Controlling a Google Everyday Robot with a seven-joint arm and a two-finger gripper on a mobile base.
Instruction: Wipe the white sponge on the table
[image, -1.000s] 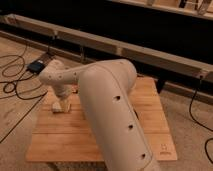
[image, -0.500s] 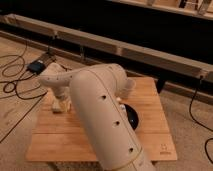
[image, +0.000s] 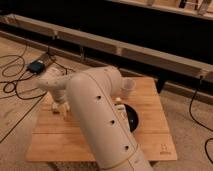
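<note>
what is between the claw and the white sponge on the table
Nothing visible. The claw is down over the table's picture-left edge at a pale block, likely the white sponge; the cup and dark dish sit past the arm.

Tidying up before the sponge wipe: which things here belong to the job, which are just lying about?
Job: table; gripper, low over the table at view left; white sponge, not clearly visible, perhaps under the gripper.
Lying about: white cup; dark round dish; floor cables; dark box on floor.

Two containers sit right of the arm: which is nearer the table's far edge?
The white cup, upright by the far edge; the dark round dish lies nearer the camera. The hand is down at the table's left side.
</note>
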